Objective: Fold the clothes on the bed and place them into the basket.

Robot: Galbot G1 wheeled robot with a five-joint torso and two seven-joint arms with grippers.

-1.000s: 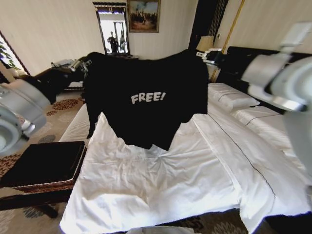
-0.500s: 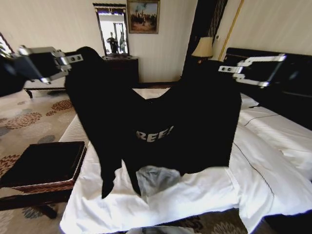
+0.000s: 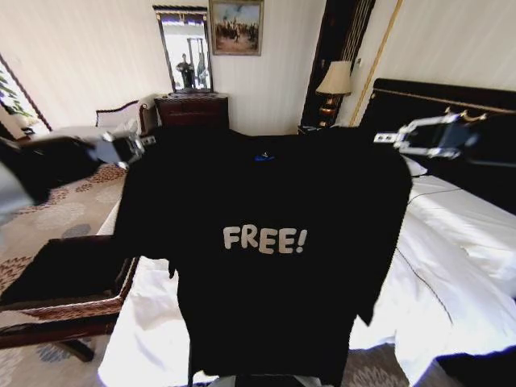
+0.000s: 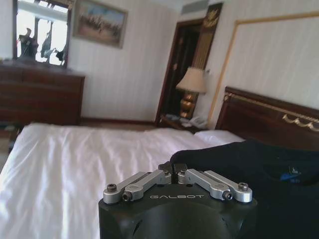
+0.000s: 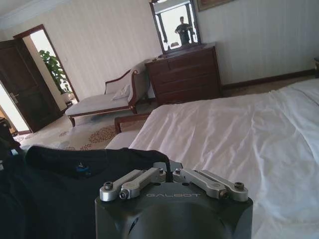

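- I hold the black short-sleeved soft-fabric T-shirt with white "FREE!" lettering up in the air by its two shoulders, above the near edge of the large bed with its white duvet and dark headboard; the shirt hangs flat and faces my head camera, its hem low over the foot of the bed.
- My left gripper is clenched on the left shoulder seam; in the left wrist view its fingertips pinch a fold of black cloth; my right gripper is likewise pinched tight on the right shoulder, as the right wrist view shows.
- To do this step well, I judge I should keep both grippers level and well apart so the chest stays taut; lower the hem onto the duvet first, then lay the body down smoothly, without bunching the sleeves.
- The risk, as I see it, is a sleeve tucking under.
- Count: one T-shirt; one bed; one low rectangular brown wicker basket with black lining, beside the bed on my left; two grippers, both on the shirt.
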